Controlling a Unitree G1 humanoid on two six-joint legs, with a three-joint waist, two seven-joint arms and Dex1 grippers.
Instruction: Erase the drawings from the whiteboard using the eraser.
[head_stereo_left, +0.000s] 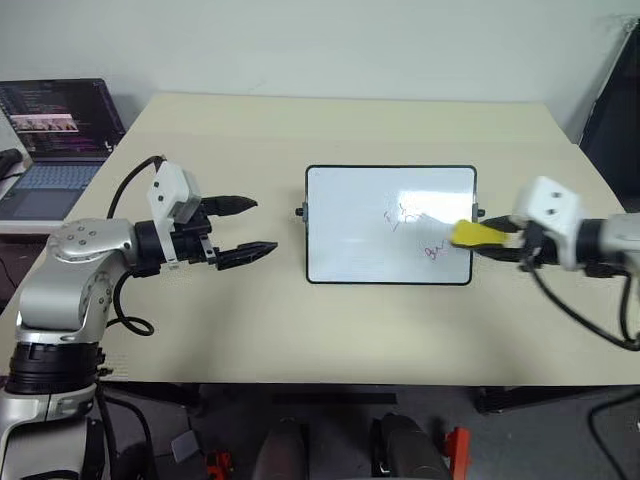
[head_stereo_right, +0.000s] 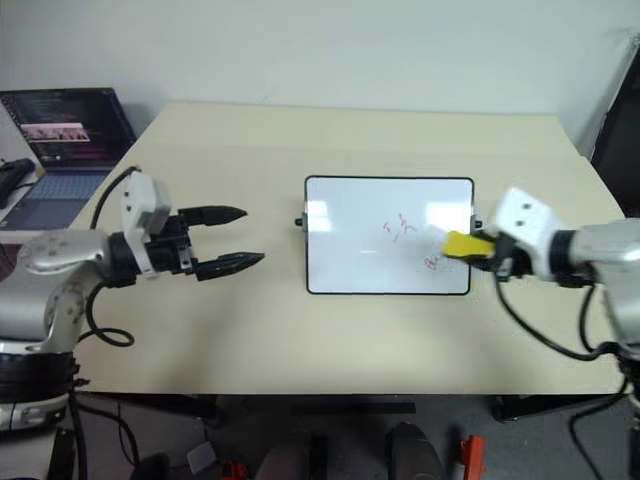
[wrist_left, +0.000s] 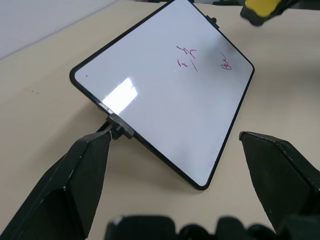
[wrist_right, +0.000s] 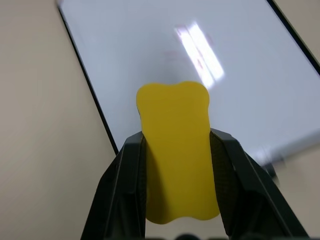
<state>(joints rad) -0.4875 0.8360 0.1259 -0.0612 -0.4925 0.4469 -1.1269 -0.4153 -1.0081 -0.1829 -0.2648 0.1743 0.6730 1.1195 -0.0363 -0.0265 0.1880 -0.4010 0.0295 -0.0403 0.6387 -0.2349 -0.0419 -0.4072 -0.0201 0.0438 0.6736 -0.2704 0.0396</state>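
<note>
Right claw (head_stereo_right: 478, 250) is clamped on the eraser (head_stereo_right: 462, 245); left claw (head_stereo_left: 248, 229) stands apart, empty. Drawings (head_stereo_left: 415, 230) remain on the whiteboard (head_stereo_left: 360, 220); erasing appears barely begun.

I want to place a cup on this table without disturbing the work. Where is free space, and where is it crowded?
Free: the table strip beyond the whiteboard, and the near strip in front of it. Crowded: left of the board, where the open left pincer hovers, and the board's right edge, where the right pincer holds the eraser over the drawings. The laptop stands off the table's left side.
</note>
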